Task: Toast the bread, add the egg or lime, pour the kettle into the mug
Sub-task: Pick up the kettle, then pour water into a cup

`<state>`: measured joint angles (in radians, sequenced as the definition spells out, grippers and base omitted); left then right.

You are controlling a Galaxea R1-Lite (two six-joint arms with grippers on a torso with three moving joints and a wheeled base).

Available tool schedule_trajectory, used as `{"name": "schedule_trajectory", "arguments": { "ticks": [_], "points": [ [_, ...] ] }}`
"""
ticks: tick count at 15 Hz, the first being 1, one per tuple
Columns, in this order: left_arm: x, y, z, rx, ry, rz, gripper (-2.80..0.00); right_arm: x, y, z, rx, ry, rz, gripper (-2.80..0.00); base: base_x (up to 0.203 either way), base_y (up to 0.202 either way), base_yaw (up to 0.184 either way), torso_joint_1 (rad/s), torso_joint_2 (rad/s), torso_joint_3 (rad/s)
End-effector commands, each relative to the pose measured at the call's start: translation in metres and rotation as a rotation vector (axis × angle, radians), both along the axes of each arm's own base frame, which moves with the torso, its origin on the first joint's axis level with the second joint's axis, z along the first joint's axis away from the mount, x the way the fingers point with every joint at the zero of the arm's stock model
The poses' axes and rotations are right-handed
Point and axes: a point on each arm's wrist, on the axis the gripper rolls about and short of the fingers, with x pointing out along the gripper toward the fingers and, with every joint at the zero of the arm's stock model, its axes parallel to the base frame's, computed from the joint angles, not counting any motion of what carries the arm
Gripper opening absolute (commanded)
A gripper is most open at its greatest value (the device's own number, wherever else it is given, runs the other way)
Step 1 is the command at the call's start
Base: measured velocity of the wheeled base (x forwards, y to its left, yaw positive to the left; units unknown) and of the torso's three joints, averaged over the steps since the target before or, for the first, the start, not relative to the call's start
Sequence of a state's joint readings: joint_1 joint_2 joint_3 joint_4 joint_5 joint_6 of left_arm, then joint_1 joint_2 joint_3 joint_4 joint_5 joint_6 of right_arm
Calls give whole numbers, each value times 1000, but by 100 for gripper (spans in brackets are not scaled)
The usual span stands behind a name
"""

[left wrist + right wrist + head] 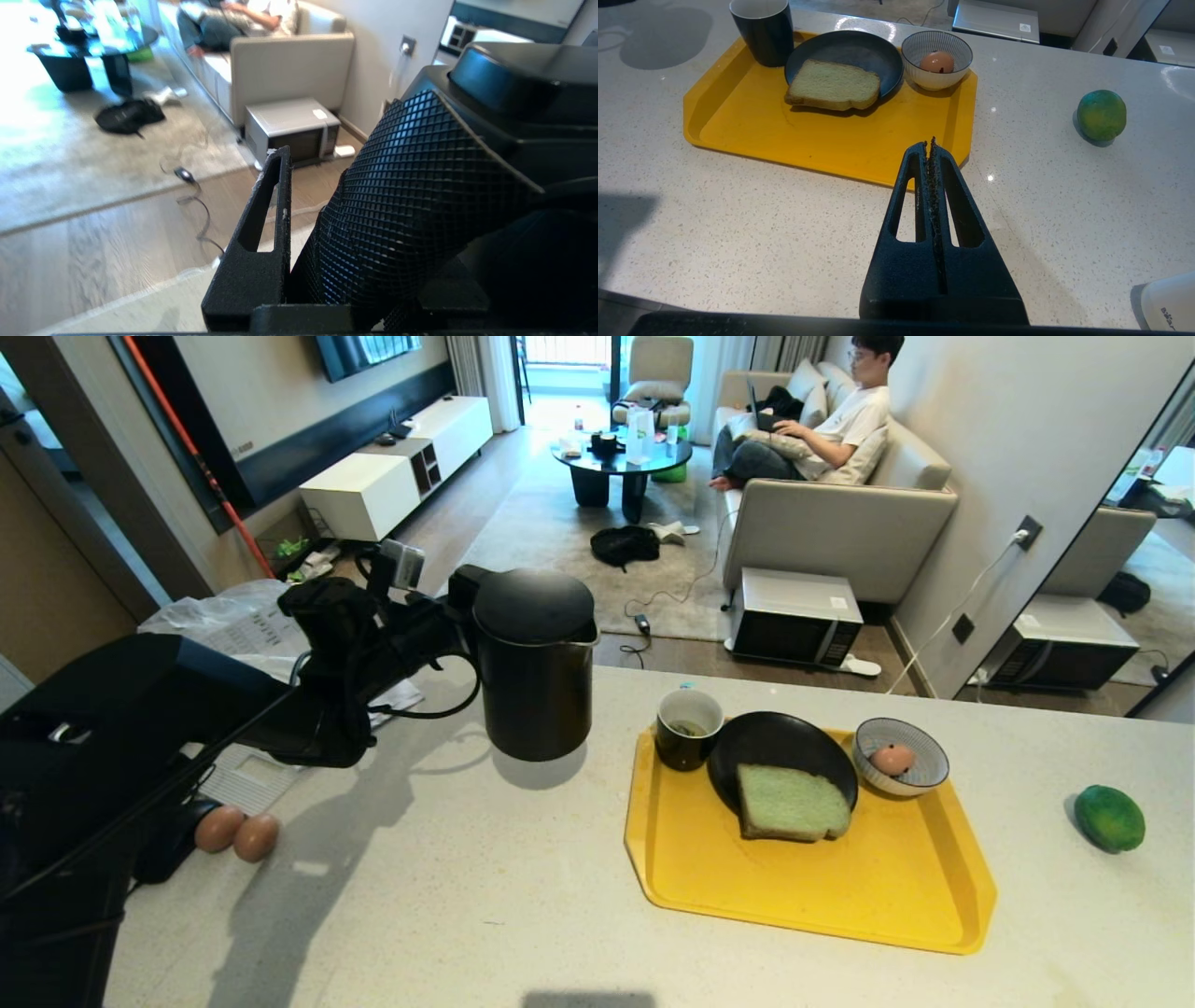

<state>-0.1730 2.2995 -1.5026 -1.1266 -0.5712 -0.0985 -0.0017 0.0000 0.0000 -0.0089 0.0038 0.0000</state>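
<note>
My left gripper is shut on the textured handle of the tall black kettle. The kettle hangs upright just above the counter, left of the yellow tray. One finger shows beside the handle. On the tray stand the black mug with a tea bag, a black plate bearing the green bread, and a striped bowl holding the egg. The lime lies on the counter right of the tray. My right gripper hovers shut and empty over the counter near the tray's front corner.
Two brown eggs lie at the counter's left edge beside papers. A white object stands near my right gripper. Beyond the counter are a microwave on the floor and a person on a sofa.
</note>
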Motion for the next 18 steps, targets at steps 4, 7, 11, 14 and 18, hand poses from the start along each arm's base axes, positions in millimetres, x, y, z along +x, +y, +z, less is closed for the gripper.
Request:
{"name": "schedule_trajectory", "arguments": {
  "ticks": [4,7,11,14,18],
  "points": [
    [-46,8,66,-21,-100,3,-280,0,0,0,0,2,1,-280,0,0,0,0,0,0],
    [-73,14,95,-24,-113,9,-280,0,0,0,0,1,1,-280,0,0,0,0,0,0],
    [-114,22,140,-37,-154,23,-280,0,0,0,0,1,1,-280,0,0,0,0,0,0],
    [-144,38,167,-40,-170,61,-280,0,0,0,0,3,1,-280,0,0,0,0,0,0],
    [-163,59,165,-31,-149,116,-280,0,0,0,0,3,1,-280,0,0,0,0,0,0]
  ]
}}
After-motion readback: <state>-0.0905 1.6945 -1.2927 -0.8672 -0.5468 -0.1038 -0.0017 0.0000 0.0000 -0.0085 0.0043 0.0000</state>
